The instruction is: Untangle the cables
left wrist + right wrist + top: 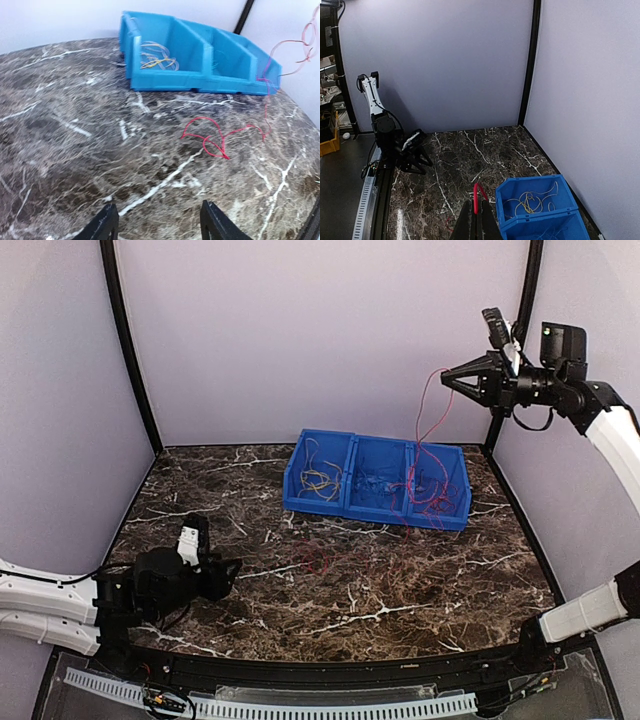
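Right gripper (447,376) is held high, above and just beyond the right end of the blue bin (330,505). Its jaws are pressed together, and a red cable (420,420) is pinched at the tips. From the pinch, the red cable hangs down in a loose curve into the bin's right compartment. There it joins a red tangle (430,492), part of which spills over the front wall. In the right wrist view a short red loop is seen standing up from the closed fingertips.

Left gripper (159,225) is low over the marble table (300,610), at the near left and well apart from the bin. Its fingers (106,223) are spread, with nothing between them.

A loose red cable (206,139) lies flat on the table in front of the bin. It sits ahead of the left gripper and slightly to its right, and is not touched. One thin end trails towards the bin's right corner.

Yellow cables (318,480) are bunched in the bin's left compartment. Faint thin wires (377,483) are seen in the middle compartment, but their colour is hard to make out.
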You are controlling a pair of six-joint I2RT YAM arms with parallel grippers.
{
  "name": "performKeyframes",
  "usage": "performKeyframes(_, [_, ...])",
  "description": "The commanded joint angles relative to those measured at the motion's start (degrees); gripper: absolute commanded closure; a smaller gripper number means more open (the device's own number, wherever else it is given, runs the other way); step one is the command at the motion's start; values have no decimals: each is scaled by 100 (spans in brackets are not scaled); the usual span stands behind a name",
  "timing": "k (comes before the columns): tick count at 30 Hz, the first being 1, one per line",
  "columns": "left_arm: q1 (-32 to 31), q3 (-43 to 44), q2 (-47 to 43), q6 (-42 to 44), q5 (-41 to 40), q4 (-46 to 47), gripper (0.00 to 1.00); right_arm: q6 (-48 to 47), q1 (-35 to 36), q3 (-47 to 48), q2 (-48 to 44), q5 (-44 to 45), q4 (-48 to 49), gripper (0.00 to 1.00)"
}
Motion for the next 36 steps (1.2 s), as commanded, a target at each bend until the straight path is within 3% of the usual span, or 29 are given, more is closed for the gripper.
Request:
performKeyframes(1, [21, 429, 182, 1668, 1417, 1261, 41, -278, 100, -60, -244, -49, -168, 100])
performKeyframes(4, [19, 742, 692, 2150, 1979, 2104, 40, -331, 183, -98, -217, -37, -201, 100])
performKeyframes(8, [21, 1473, 2049, 2781, 2322, 3029, 39, -307, 254, -9, -168, -117, -204, 100])
performKeyframes(12, [53, 2561, 3738, 3393, 2739, 3293, 39, -314, 267, 89, -179, -214, -245, 100])
performKeyframes(16, [150, 3792, 4742, 3680, 3341, 3216, 38, -317, 282, -2, -237, -253, -244, 100])
performKeyframes(23, [177, 4858, 5563, 3935, 4765, 2844, 37, -336, 286, -144, -324, -242, -242, 100])
performKeyframes(36, [173, 5426, 5938, 3730, 5742, 2361, 38, -349, 288, -140, -317, -222, -255, 100])
